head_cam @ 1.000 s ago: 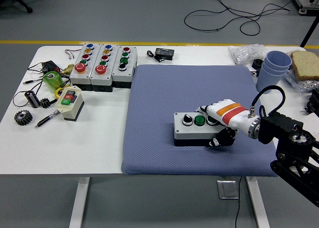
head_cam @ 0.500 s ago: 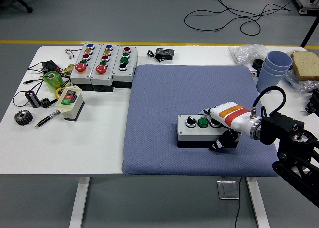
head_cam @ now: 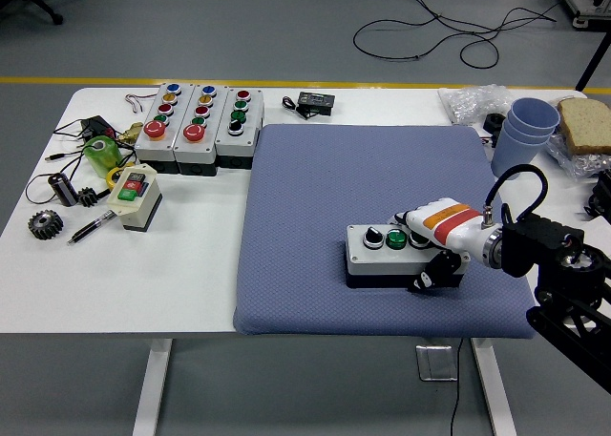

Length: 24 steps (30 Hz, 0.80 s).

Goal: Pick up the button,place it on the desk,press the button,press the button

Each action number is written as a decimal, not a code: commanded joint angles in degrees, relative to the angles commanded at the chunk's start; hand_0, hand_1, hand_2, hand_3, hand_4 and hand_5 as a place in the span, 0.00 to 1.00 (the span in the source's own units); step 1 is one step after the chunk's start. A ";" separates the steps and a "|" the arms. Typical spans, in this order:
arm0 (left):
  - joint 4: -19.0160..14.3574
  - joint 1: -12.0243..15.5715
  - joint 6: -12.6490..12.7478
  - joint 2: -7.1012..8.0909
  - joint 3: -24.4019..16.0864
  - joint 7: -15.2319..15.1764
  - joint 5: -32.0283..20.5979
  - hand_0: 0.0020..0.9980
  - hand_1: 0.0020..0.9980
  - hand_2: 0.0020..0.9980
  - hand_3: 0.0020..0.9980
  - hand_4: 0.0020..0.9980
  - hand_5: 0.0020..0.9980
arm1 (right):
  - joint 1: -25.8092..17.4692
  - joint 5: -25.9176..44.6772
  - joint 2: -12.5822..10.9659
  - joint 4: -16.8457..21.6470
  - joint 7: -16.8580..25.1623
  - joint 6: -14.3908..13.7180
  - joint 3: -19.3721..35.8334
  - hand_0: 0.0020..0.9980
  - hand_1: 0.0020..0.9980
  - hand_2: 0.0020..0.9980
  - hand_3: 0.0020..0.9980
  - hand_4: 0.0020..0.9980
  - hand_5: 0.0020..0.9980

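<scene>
Gripping the grey button box (head_cam: 385,254) by its right end with the right hand (head_cam: 431,242), resting it on the blue mat (head_cam: 325,197) over the tabletop (head_cam: 143,274); releasing and both presses remaining.

no readable text, labels or numbers

Bright even overhead light, soft shadows, sharp focus throughout.

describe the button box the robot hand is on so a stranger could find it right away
Find the blue mat covering the table's right half. Near its front edge lies a grey button box, gripped at its right end by the right hand. Unlike the boxes off the mat's left corner, it lies on the mat.
</scene>
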 joint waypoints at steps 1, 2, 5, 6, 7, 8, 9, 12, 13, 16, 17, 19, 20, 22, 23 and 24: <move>0.00 -0.01 -0.01 0.00 -0.02 0.00 0.02 0.60 0.64 0.67 0.55 0.35 0.70 | -0.06 -0.14 0.06 0.02 -0.19 0.16 0.12 0.79 0.71 0.83 0.83 0.89 0.25; 0.00 -0.02 -0.02 0.00 -0.03 0.00 0.03 0.60 0.64 0.67 0.55 0.35 0.70 | -0.10 -0.22 0.10 0.04 -0.31 0.26 0.20 0.79 0.71 0.83 0.83 0.89 0.25; 0.00 -0.05 -0.02 0.00 -0.08 0.01 0.05 0.60 0.64 0.67 0.55 0.35 0.70 | -0.40 -0.35 0.12 0.31 -0.47 0.36 0.64 0.79 0.71 0.83 0.83 0.89 0.25; 0.00 -0.05 -0.02 0.00 -0.08 0.00 0.05 0.60 0.64 0.67 0.55 0.35 0.70 | -0.44 -0.36 0.11 0.38 -0.51 0.38 0.71 0.79 0.71 0.83 0.83 0.89 0.25; 0.00 -0.06 -0.02 0.00 -0.13 0.00 0.06 0.60 0.64 0.67 0.55 0.35 0.70 | -0.56 -0.20 0.05 0.64 -0.76 0.51 0.86 0.79 0.71 0.83 0.83 0.89 0.25; 0.00 -0.06 -0.03 0.00 -0.17 0.01 0.11 0.60 0.64 0.67 0.55 0.35 0.70 | -0.63 -0.10 0.02 0.81 -0.84 0.53 0.97 0.90 0.82 0.93 1.00 0.94 0.26; 0.00 -0.07 -0.04 0.00 -0.20 0.01 0.17 0.60 0.64 0.67 0.55 0.35 0.70 | -0.68 -0.02 0.01 0.97 -0.88 0.52 1.06 0.90 0.82 0.93 1.00 0.94 0.26; 0.00 -0.07 -0.06 0.00 -0.23 0.01 0.21 0.60 0.64 0.67 0.55 0.35 0.70 | -0.88 0.78 -0.04 1.58 -0.86 0.41 1.40 0.90 0.82 0.93 1.00 0.94 0.26; 0.00 -0.07 -0.07 0.00 -0.26 0.01 0.24 0.60 0.64 0.67 0.55 0.35 0.69 | -0.91 0.95 -0.05 1.75 -0.93 0.38 1.49 0.92 0.84 0.94 1.00 0.95 0.27; 0.00 -0.08 -0.08 0.00 -0.29 0.01 0.31 0.60 0.64 0.67 0.55 0.35 0.69 | -1.04 1.54 -0.13 2.38 -1.28 0.36 1.80 0.92 0.84 0.94 1.00 0.95 0.27; 0.00 -0.07 -0.08 0.00 -0.29 0.01 0.31 0.60 0.64 0.67 0.55 0.35 0.69 | -1.14 1.80 -0.18 2.66 -1.35 0.34 1.95 0.92 0.84 0.94 1.00 0.95 0.27; 0.00 -0.06 -0.07 0.00 -0.30 0.00 0.30 0.60 0.64 0.67 0.55 0.35 0.69 | -1.25 2.08 -0.24 2.96 -1.40 0.33 2.12 0.92 0.84 0.94 1.00 0.95 0.27; 0.00 -0.06 -0.07 0.00 -0.35 0.01 0.35 0.60 0.64 0.67 0.55 0.35 0.70 | -1.35 2.33 -0.29 3.28 -1.46 0.31 2.28 0.93 0.85 0.95 1.00 0.97 0.28; 0.00 -0.04 -0.08 0.00 -0.38 0.01 0.38 0.60 0.64 0.67 0.55 0.35 0.70 | -1.61 2.75 -0.45 4.20 -1.60 0.40 2.72 0.93 0.85 0.95 1.00 0.97 0.28; 0.00 -0.03 -0.09 0.00 -0.38 0.01 0.38 0.60 0.64 0.67 0.55 0.35 0.70 | -1.68 2.86 -0.49 4.49 -1.65 0.44 2.85 0.93 0.85 0.95 1.00 0.97 0.28; 0.00 -0.03 -0.09 0.00 -0.46 0.02 0.50 0.60 0.64 0.67 0.55 0.35 0.70 | -1.86 3.02 -0.63 5.12 -1.72 0.71 3.20 0.93 0.85 0.95 1.00 0.97 0.28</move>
